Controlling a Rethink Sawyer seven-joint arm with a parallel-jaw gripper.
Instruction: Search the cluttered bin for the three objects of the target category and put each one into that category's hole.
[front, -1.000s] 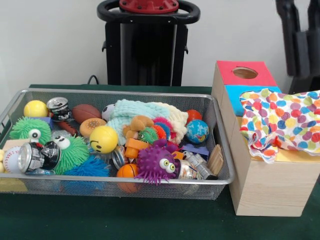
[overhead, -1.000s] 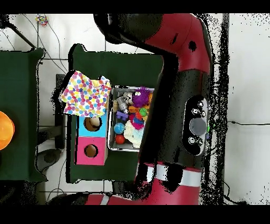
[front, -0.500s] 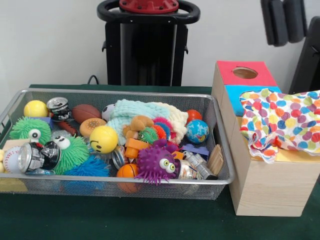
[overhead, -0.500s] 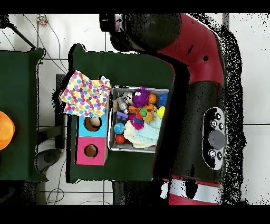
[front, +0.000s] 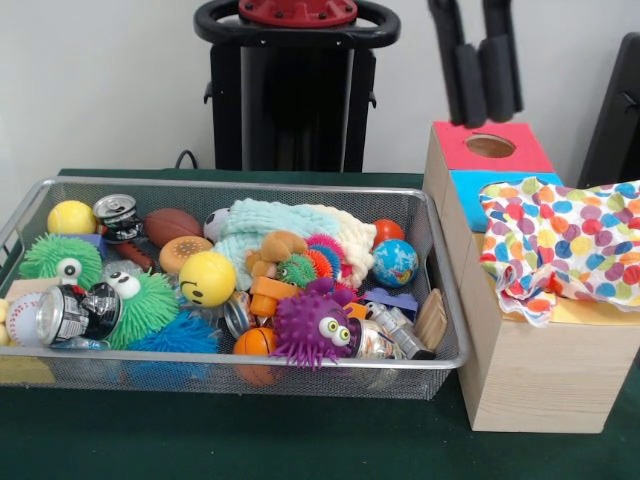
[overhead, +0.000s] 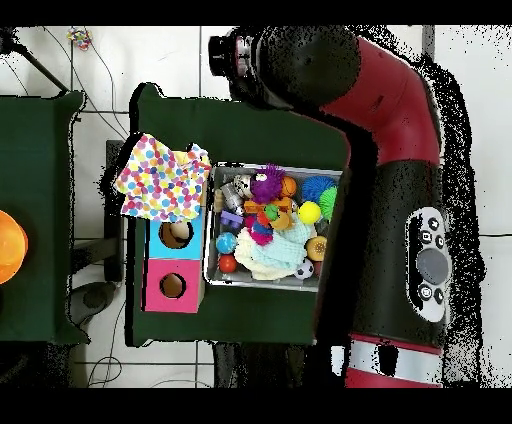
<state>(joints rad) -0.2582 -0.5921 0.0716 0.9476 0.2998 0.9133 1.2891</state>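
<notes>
Bin (front: 300, 365): wire-mesh tray on the green table (front: 250, 440), standing just beside the wooden hole box (front: 540, 375). Holds mixed clutter; target category not determinable, so no target item can be singled out.

Hole box: pale wood, tall, right of the bin in the front view. Red lid panel (front: 450, 140) with a round hole (front: 490, 146); blue panel (front: 475, 195) next to it, its hole visible only from overhead (overhead: 177, 233). Spotted cloth (front: 560, 245) drapes the remaining top and hides any further openings.

Tool (front: 482, 75): two dark fingers hanging from above, fully closed, holding nothing, high in front of the bin's box-side end.

Step, as judged: search and approach; nothing placed yet. Next move calls for choosing an item, then descending.

Contents, large to small: pale knit cloth (front: 290, 228), purple spiky toy (front: 312, 328), green spiky toy (front: 145, 305), yellow smiley ball (front: 207, 277), globe ball (front: 395, 262).

Clearances: bin walls low, items tightly packed and touching; open room above the pile only.
</notes>
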